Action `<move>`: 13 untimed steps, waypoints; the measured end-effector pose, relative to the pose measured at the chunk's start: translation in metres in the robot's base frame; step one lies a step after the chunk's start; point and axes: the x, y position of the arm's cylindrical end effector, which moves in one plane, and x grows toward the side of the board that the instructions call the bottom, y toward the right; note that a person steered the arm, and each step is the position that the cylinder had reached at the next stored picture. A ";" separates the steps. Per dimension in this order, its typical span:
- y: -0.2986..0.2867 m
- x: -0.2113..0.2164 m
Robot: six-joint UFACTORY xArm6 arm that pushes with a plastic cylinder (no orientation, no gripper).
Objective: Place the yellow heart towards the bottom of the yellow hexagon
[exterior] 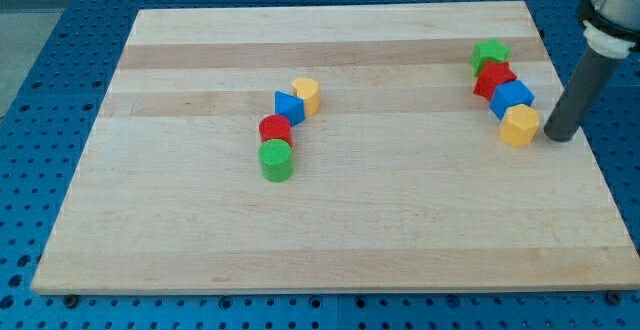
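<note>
Two yellow blocks sit well apart: the heart [307, 95] mid-bench, at nine o'clock from the tip [558, 137], which touches nothing, just beside the hexagon [519, 126] at its three o'clock.

Bright, even light; soft shadows; sharp.

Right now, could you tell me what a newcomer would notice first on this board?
Two short chains of blocks stand out. Near the middle, the yellow heart, a blue block, a red cylinder and a green cylinder run diagonally downward. At the view's upper right, a green block, a red block, another blue block and the yellow hexagon line up, with my tip just right of the hexagon.
</note>
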 end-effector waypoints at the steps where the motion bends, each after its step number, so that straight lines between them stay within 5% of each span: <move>1: -0.002 0.000; 5: -0.015 -0.004; 7: -0.037 0.058; 8: -0.120 0.039; 11: -0.263 -0.150; 12: -0.325 -0.136; 13: -0.325 -0.094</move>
